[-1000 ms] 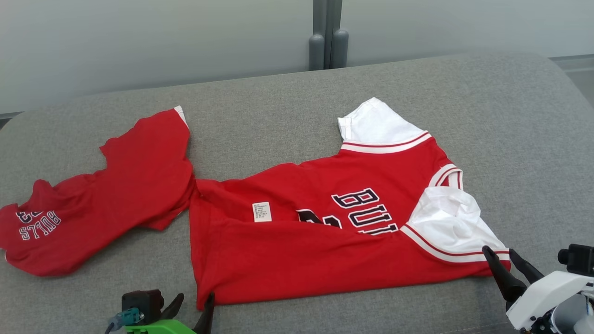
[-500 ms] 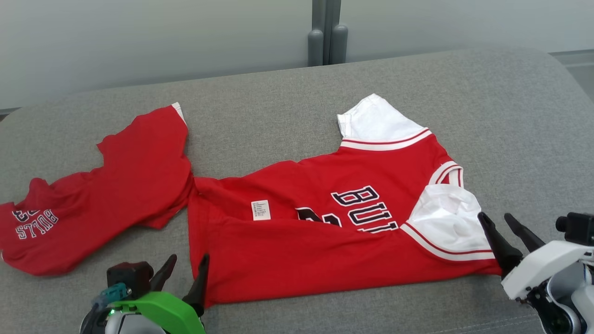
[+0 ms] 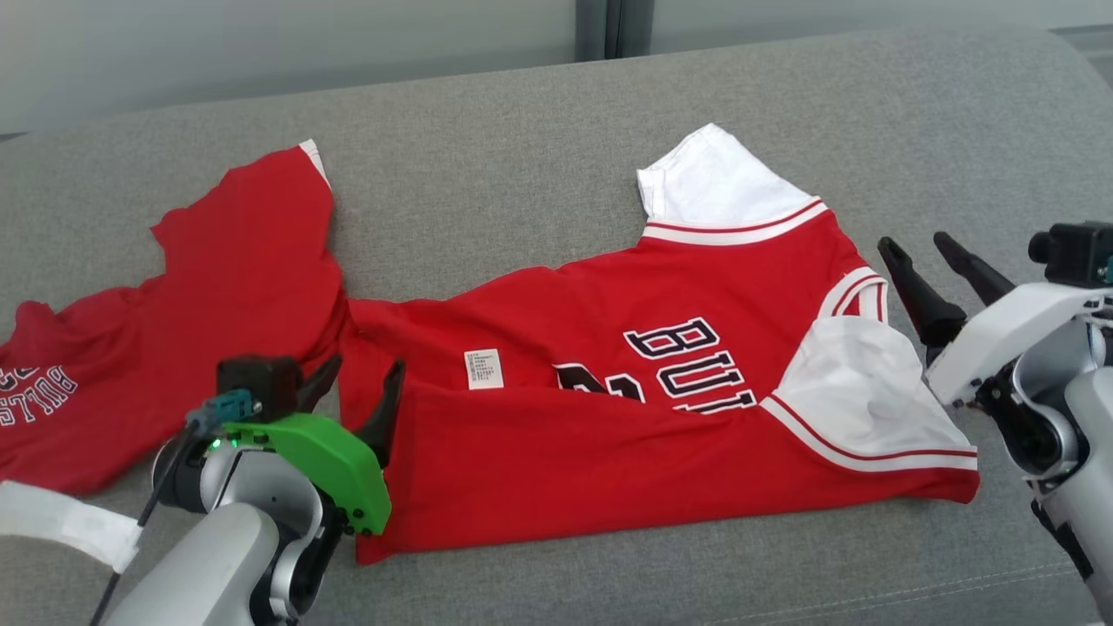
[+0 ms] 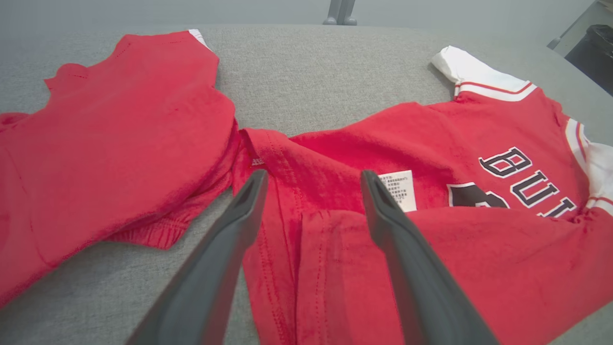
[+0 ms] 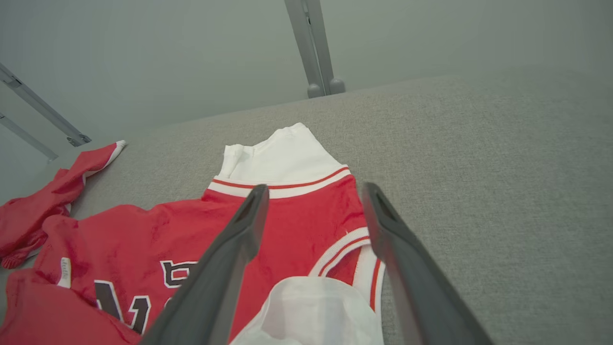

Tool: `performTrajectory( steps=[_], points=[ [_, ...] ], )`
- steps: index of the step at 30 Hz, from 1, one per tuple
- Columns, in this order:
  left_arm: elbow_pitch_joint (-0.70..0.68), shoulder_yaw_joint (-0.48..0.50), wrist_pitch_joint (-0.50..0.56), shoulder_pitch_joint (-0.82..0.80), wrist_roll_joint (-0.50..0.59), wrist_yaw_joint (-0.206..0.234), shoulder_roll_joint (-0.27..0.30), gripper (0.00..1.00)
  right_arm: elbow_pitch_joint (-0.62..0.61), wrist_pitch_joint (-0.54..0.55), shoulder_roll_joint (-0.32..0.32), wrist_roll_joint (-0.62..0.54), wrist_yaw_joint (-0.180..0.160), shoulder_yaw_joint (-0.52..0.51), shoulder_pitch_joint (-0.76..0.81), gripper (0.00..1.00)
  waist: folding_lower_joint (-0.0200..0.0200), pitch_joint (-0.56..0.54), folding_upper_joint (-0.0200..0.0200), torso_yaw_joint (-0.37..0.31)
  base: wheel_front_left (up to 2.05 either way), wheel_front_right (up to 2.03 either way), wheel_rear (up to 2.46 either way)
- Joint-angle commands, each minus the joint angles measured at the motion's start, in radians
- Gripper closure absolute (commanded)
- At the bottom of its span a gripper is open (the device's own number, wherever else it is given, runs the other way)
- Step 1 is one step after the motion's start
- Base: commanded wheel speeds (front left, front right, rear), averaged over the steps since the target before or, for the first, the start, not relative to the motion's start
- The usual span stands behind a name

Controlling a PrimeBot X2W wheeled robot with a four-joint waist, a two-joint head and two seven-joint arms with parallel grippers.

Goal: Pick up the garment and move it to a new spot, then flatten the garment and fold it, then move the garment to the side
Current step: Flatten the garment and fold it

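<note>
The garment [image 3: 609, 435] is a red jersey with white sleeves, lying spread on the grey padded surface [image 3: 487, 174]. Its near long side is folded over and covers the lower half of the dark lettering. My left gripper [image 3: 365, 365] stands open at the jersey's left hem edge. In the left wrist view the left gripper [image 4: 312, 173] frames the hem, the white care label [image 4: 400, 189] is just right of its fingers, and the garment [image 4: 455, 249] runs off to the right. My right gripper [image 3: 913, 240] is open just right of the collar. In the right wrist view the right gripper [image 5: 313, 187] points over the garment [image 5: 306, 225] toward the far white sleeve [image 5: 282, 153].
Red shorts [image 3: 217, 287] with white lettering lie left of the jersey, touching its hem corner; the shorts [image 4: 119, 134] also show in the left wrist view. A pale wall with a grey post [image 5: 316, 48] stands behind. Bare grey surface lies right of and behind the jersey.
The head camera has tilted down. Both arms have moved forward: the left gripper along the jersey's hem edge, the right from the near sleeve's corner up beside the collar. Both stay open.
</note>
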Motion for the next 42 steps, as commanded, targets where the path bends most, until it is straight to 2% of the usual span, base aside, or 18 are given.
performTrajectory(
  steps=[1, 7, 19, 25, 33, 42],
  points=[
    [0.015, 0.000, 0.012, -0.029, 0.005, -0.006, -0.002, 0.00, 0.009, 0.010, -0.007, -0.004, -0.001, 0.006, -0.027, 0.00, 0.0000, 0.040, -0.0001, 0.013, 0.00, 0.00, 0.00],
    [0.080, -0.007, 0.076, -0.133, 0.000, -0.015, -0.025, 0.00, 0.066, 0.071, -0.033, 0.013, -0.001, 0.048, -0.176, 0.00, 0.0000, 0.095, -0.0001, 0.030, 0.00, 0.00, 0.00],
    [0.147, -0.023, 0.111, -0.287, 0.013, -0.032, -0.093, 0.00, 0.204, 0.144, -0.074, 0.030, -0.001, 0.172, -0.474, 0.00, 0.0000, 0.227, -0.0001, 0.094, 0.00, 0.00, 0.00],
    [0.166, -0.031, 0.130, -0.332, 0.020, -0.023, -0.118, 0.00, 0.272, 0.174, -0.097, 0.048, -0.001, 0.232, -0.594, 0.00, 0.0000, 0.279, -0.0001, 0.126, 0.00, 0.00, 0.00],
    [0.168, -0.039, 0.124, -0.373, 0.030, -0.026, -0.139, 0.00, 0.357, 0.212, -0.092, 0.075, -0.001, 0.297, -0.714, 0.00, 0.0000, 0.336, -0.0001, 0.160, 0.00, 0.00, 0.00],
    [0.156, -0.066, 0.126, -0.384, 0.036, -0.037, -0.165, 0.00, 0.430, 0.243, -0.074, 0.131, -0.001, 0.362, -0.766, 0.00, 0.0000, 0.369, -0.0001, 0.185, 0.00, 0.00, 0.00]
  ],
)
